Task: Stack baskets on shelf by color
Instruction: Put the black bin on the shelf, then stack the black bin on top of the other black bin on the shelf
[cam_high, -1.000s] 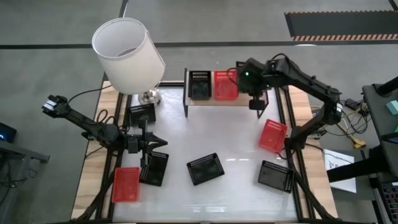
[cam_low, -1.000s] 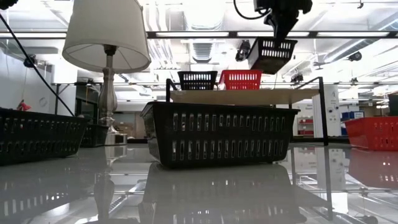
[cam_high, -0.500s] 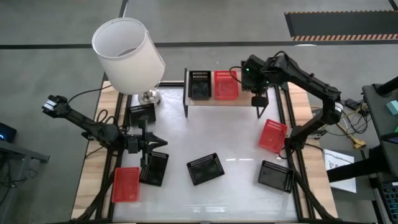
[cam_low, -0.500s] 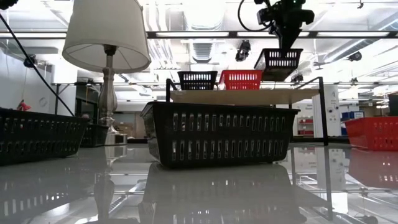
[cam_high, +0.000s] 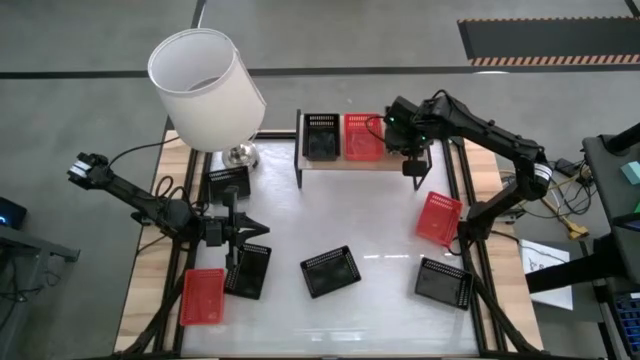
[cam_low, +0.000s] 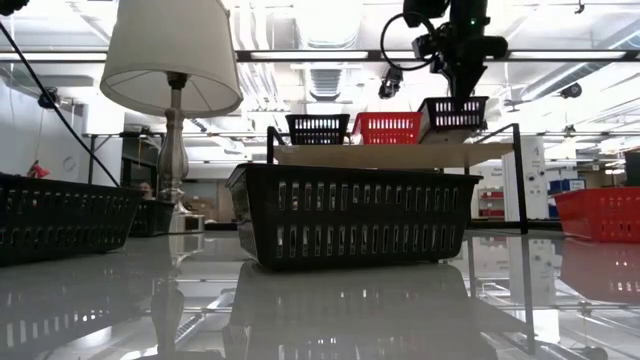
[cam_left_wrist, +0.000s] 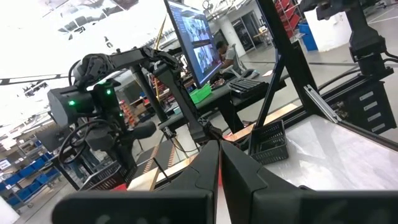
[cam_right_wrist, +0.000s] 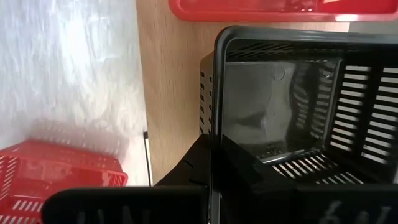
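Baskets sit in two places: some on the shelf (cam_high: 360, 160) at the far side of the bench (cam_high: 380, 235), the rest loose on the bench top. On the shelf a black basket (cam_high: 321, 137) stands at its left end with a red basket (cam_high: 361, 137) just beside it. At the shelf's right end the right hand (cam_high: 404, 140) is clamped on the rim of another black basket (cam_low: 452, 116); in the low view it is a little higher than the two already there, but whether it rests on the board cannot be told. The right wrist view shows this basket (cam_right_wrist: 292, 106) over the light wood, with the red one's edge (cam_right_wrist: 273, 9) close by.

On the bench lie a red basket (cam_high: 438, 218) near the right edge, a black one (cam_high: 443, 282) nearer the front, a black one (cam_high: 331, 271) in the middle, and a black (cam_high: 248, 271) and a red one (cam_high: 203, 296) side by side at the left front. A lamp (cam_high: 206, 90) stands at the far left corner.

The left hand (cam_high: 252, 229) waits over the left side of the bench, its fingers together.
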